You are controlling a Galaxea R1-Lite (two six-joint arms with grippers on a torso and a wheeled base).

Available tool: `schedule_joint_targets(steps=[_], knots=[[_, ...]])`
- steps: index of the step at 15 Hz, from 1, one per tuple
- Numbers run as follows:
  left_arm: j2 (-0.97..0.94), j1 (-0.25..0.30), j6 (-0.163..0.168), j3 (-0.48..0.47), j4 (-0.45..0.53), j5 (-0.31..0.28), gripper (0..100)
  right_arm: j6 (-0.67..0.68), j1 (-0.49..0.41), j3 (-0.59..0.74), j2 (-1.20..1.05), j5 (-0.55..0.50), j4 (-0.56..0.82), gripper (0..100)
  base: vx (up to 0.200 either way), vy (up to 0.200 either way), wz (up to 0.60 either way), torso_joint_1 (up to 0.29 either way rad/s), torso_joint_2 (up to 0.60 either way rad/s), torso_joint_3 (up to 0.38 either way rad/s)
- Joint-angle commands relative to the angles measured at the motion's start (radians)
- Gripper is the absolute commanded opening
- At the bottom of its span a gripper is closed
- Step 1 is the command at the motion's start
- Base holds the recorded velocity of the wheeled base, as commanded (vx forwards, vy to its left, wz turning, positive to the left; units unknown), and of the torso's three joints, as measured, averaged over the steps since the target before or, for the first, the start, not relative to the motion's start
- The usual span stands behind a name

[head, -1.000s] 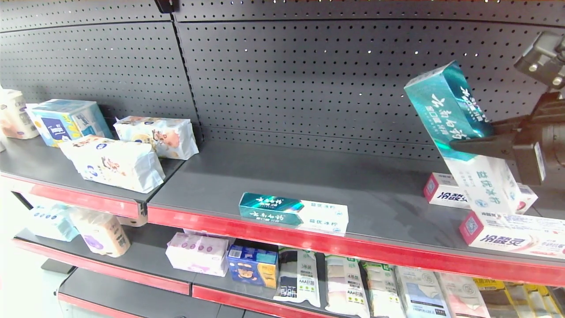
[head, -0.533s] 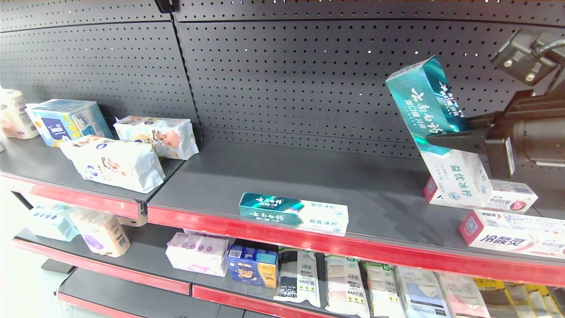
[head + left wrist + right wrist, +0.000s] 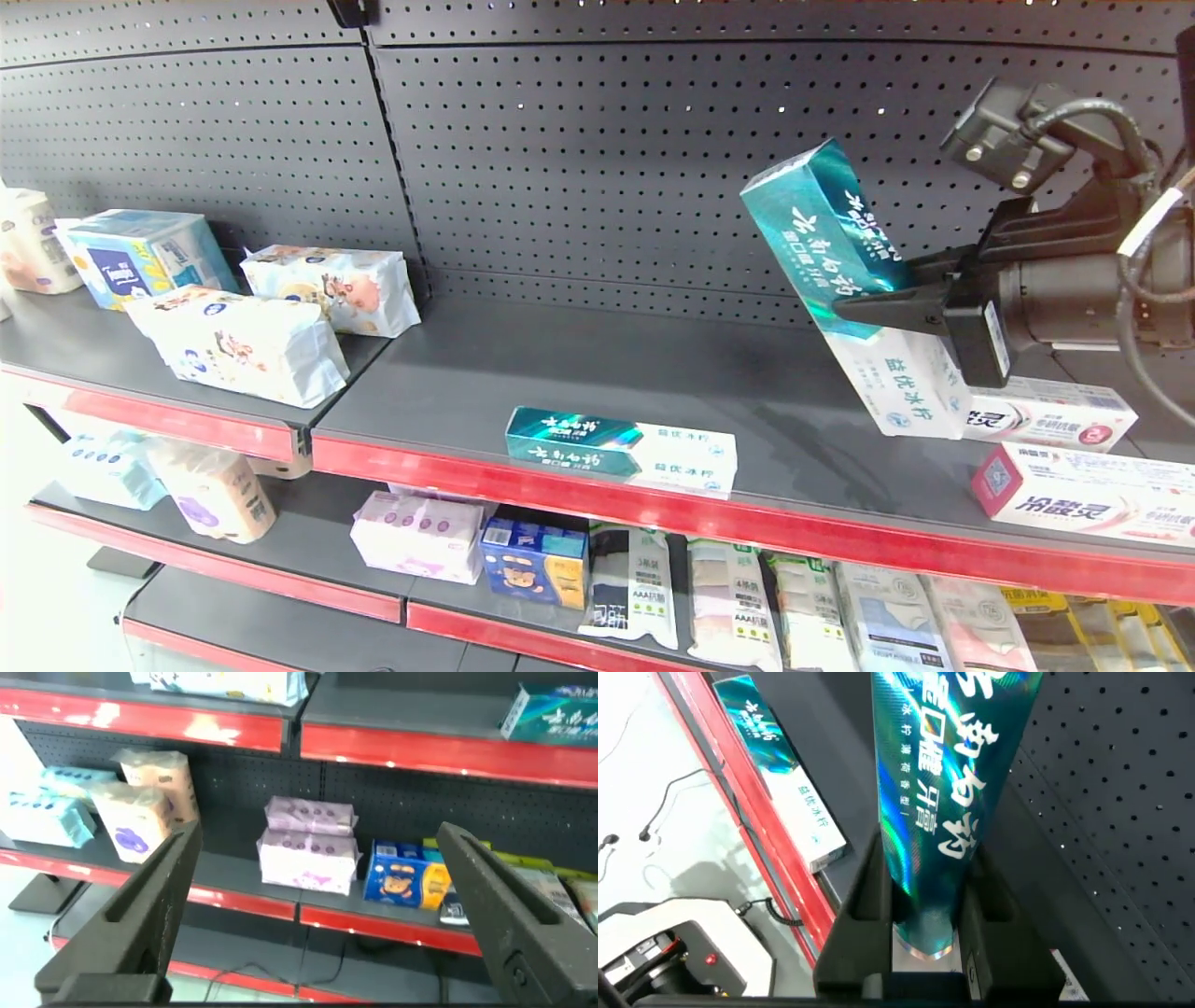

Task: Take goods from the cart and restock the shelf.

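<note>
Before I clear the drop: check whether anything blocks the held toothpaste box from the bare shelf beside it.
Nothing visible does. The toothpaste box, held tilted by the right gripper, has bare shelf to its left up to the matching box.

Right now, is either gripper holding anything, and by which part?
The right gripper clamps a teal-and-white toothpaste box around its middle, where teal meets white, tilted above the shelf. The left gripper is open and empty.

The tilted teal toothpaste box (image 3: 837, 259) covers one end of the red-and-white box (image 3: 1050, 415) behind it.
</note>
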Motion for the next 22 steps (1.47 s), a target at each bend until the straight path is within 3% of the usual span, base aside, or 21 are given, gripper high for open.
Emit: schedule_joint_targets(steps=[1,9,17,22], knots=[[-0.022,0.003,0.000,0.000,0.000,0.000,100,0.001,-0.008,-0.013,0.032,0.002,0.001,0,0.000,0.000,0.00,0.000,0.00,0.000],[-0.022,0.003,0.000,0.000,0.000,0.000,100,-0.003,-0.173,-0.082,0.126,0.039,0.011,0,0.000,0.000,0.00,0.000,0.00,0.000],[-0.022,0.003,0.000,0.000,0.000,0.000,100,-0.022,-0.143,-0.147,0.220,0.108,-0.001,0,0.000,0.000,0.00,0.000,0.00,0.000],[-0.022,0.003,0.000,0.000,0.000,0.000,100,-0.035,-0.191,-0.185,0.286,0.116,-0.007,0,0.000,0.000,0.00,0.000,0.00,0.000]])
